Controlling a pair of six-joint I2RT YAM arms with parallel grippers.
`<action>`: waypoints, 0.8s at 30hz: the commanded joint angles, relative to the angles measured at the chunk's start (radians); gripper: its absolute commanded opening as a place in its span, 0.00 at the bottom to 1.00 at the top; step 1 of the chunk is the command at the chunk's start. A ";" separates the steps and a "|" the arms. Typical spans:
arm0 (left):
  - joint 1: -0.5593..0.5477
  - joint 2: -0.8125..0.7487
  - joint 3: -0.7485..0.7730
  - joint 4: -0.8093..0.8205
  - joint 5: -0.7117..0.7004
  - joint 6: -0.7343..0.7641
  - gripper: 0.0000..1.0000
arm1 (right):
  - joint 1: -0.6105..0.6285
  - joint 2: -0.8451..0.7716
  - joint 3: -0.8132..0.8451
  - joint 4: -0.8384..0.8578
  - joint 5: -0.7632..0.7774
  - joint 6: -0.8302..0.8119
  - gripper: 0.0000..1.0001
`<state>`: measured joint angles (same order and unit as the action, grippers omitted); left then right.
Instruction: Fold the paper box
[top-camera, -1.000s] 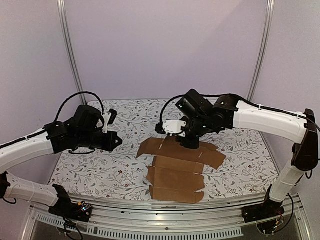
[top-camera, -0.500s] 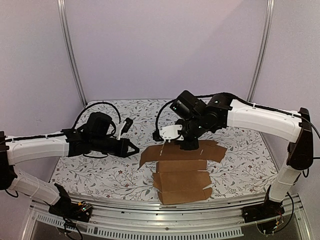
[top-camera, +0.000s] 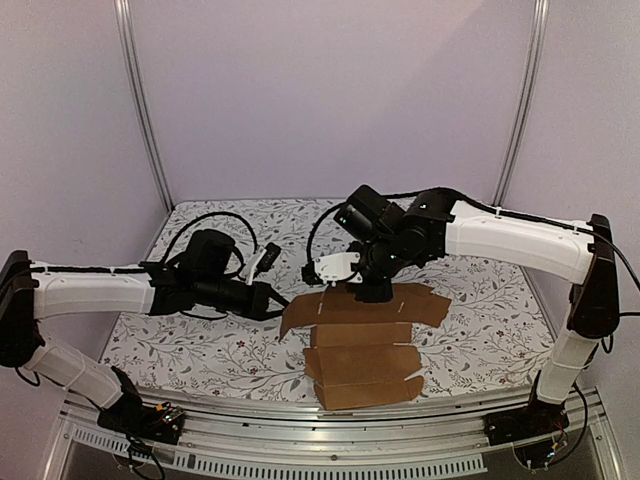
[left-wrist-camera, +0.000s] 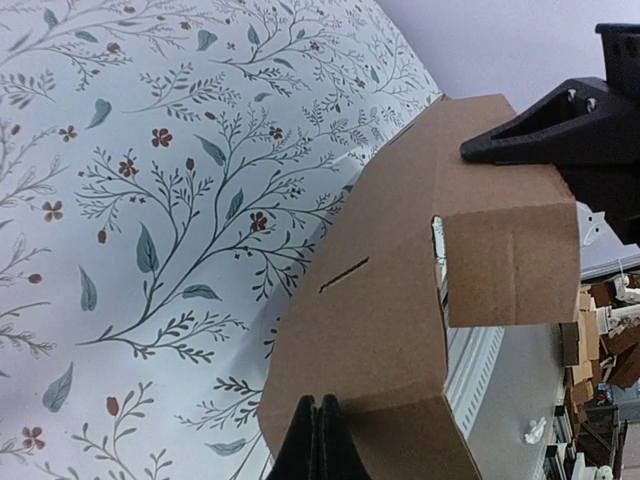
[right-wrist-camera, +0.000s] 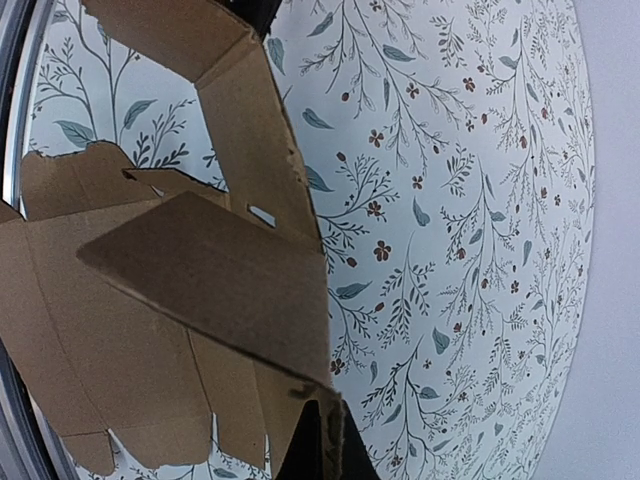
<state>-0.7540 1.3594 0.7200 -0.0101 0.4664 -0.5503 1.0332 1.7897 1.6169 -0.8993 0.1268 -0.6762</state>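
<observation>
The paper box (top-camera: 365, 350) is a flat brown die-cut sheet with creases and flaps, lying mid-table with its far part lifted. My right gripper (top-camera: 368, 292) is shut on the sheet's far edge. In the right wrist view a strip of cardboard (right-wrist-camera: 200, 270) sits between its fingertips (right-wrist-camera: 335, 420). My left gripper (top-camera: 278, 303) is at the sheet's raised left flap. In the left wrist view its jaws (left-wrist-camera: 320, 405) are shut together, with the tips against the flap (left-wrist-camera: 380, 300). The right gripper's black finger (left-wrist-camera: 540, 125) shows at the flap's far end.
The table carries a white floral cloth (top-camera: 200, 340). A metal rail (top-camera: 300, 440) runs along the near edge. Two upright posts (top-camera: 140, 110) stand at the back corners, in front of purple walls.
My left arm has reached right until its shut gripper meets the box's left flap. The sheet has shifted slightly right and squared up. The right gripper has kept its hold.
</observation>
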 joint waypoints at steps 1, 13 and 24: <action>-0.023 0.015 -0.013 0.043 0.021 0.007 0.02 | 0.007 0.023 0.027 0.005 0.002 0.034 0.00; -0.061 0.033 -0.028 0.059 0.007 0.003 0.18 | 0.008 0.034 0.031 0.015 0.000 0.063 0.00; -0.088 0.032 -0.053 0.080 -0.009 -0.005 0.34 | 0.007 0.033 0.026 0.021 -0.017 0.081 0.00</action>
<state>-0.8196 1.3834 0.6846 0.0444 0.4648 -0.5545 1.0332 1.8057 1.6188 -0.8921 0.1261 -0.6205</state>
